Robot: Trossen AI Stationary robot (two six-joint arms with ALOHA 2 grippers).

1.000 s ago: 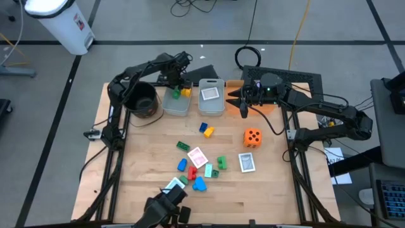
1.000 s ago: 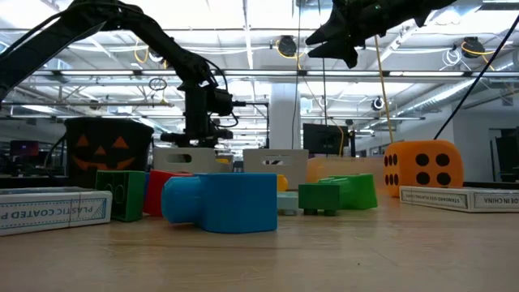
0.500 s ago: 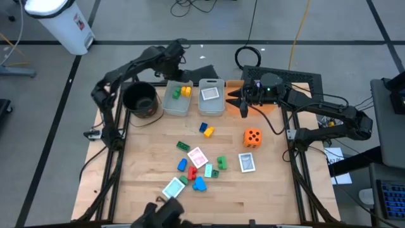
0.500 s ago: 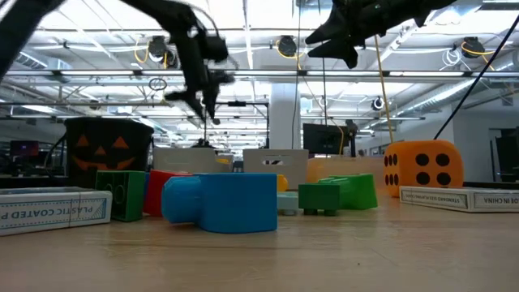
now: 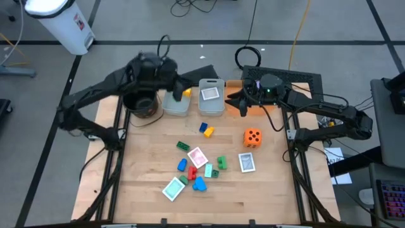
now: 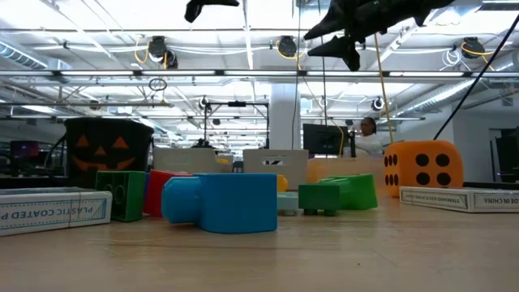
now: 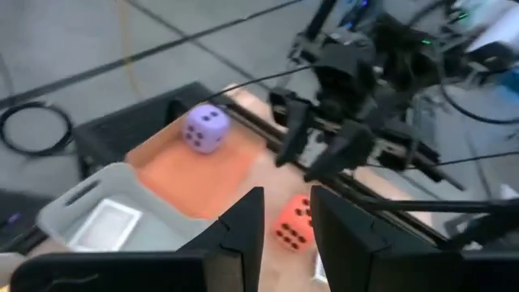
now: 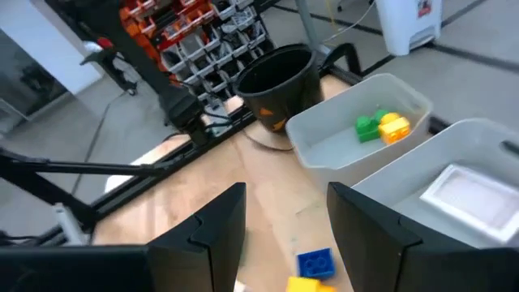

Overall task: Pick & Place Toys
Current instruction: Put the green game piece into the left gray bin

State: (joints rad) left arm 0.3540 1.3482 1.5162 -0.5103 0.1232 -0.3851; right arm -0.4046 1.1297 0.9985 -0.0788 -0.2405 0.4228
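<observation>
Left end effector [image 5: 178, 83], fingers [image 7: 243, 231] slightly apart and empty, hovers over the block bin [image 5: 176, 101] at upper centre. Right end effector [image 5: 238, 101], parted, empty, waits beside the card bin [image 5: 211, 98].

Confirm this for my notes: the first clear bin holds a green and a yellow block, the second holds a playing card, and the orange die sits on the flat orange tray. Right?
Not quite. The orange die sits on the bare table, as the high view shows; the left wrist view shows the purple die on the orange tray. The bin contents are as you say.
</observation>
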